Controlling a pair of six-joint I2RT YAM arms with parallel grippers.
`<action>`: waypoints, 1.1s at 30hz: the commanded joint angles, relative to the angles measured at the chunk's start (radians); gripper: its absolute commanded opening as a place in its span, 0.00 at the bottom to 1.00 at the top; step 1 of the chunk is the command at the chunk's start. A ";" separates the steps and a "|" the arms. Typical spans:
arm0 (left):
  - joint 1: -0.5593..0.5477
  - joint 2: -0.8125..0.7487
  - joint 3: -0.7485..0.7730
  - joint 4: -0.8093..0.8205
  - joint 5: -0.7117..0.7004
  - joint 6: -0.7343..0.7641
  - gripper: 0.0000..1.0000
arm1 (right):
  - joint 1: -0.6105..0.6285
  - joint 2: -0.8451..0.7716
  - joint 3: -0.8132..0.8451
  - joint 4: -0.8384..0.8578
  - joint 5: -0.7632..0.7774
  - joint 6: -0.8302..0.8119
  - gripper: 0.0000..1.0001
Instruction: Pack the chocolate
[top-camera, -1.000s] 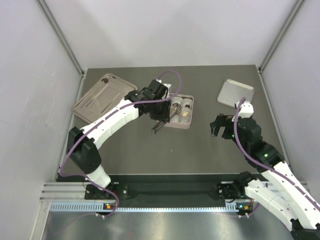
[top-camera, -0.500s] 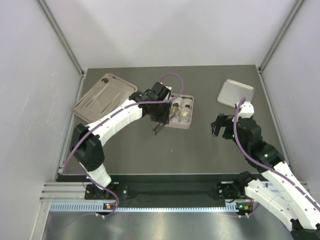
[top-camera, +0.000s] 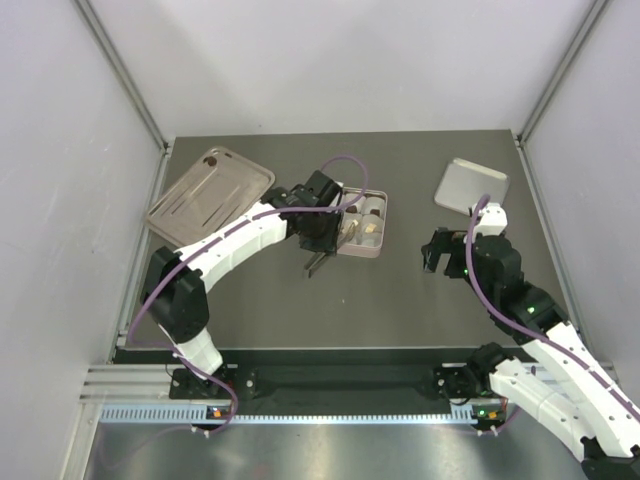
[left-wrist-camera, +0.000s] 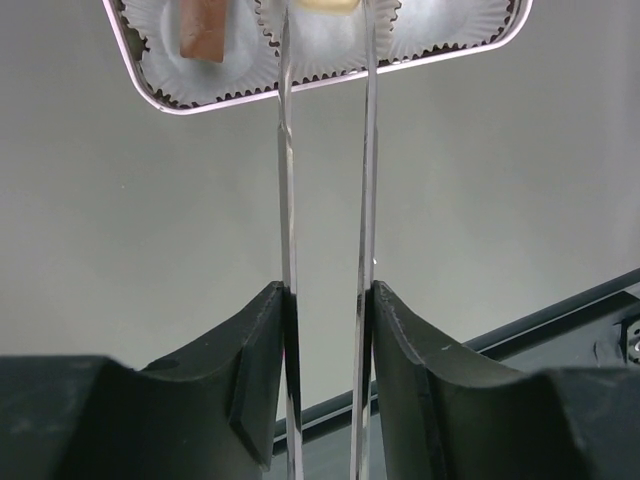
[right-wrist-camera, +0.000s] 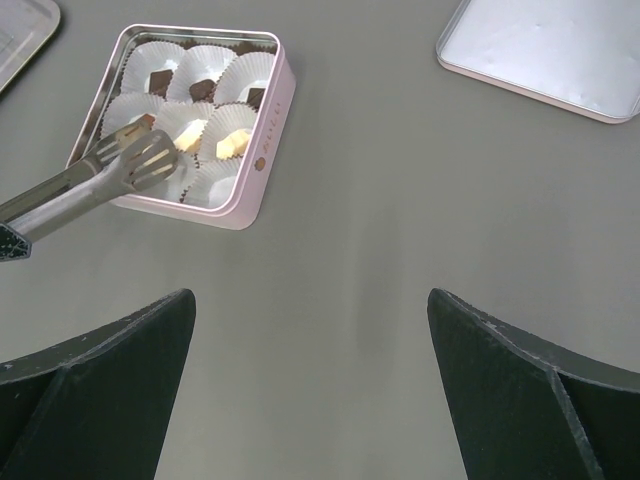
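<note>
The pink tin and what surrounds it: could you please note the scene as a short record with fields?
tin: pink, square, open, lined with white paper cups
chocolate: dark, brown and cream pieces in several cups
left gripper: shut on tongs, tips over the tin
right gripper: open, empty, over the table
lid: far right, apart from the tin
tray: far left corner

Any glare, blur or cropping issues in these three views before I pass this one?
Top external: even light, no hard shadows, tin small. Left wrist: tongs glint, tin cropped at the top edge, dark fingers underlit. Right wrist: sharp; cream chocolate looks blown out.
</note>
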 joint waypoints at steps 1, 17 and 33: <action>-0.007 -0.015 0.005 0.011 -0.021 -0.007 0.43 | -0.002 -0.001 0.041 0.031 0.000 0.006 1.00; -0.007 -0.030 0.128 -0.004 -0.082 0.017 0.48 | 0.000 -0.011 0.027 0.032 0.011 0.001 1.00; 0.373 0.103 0.426 -0.030 -0.293 0.145 0.48 | 0.000 -0.015 -0.030 0.097 -0.018 -0.002 1.00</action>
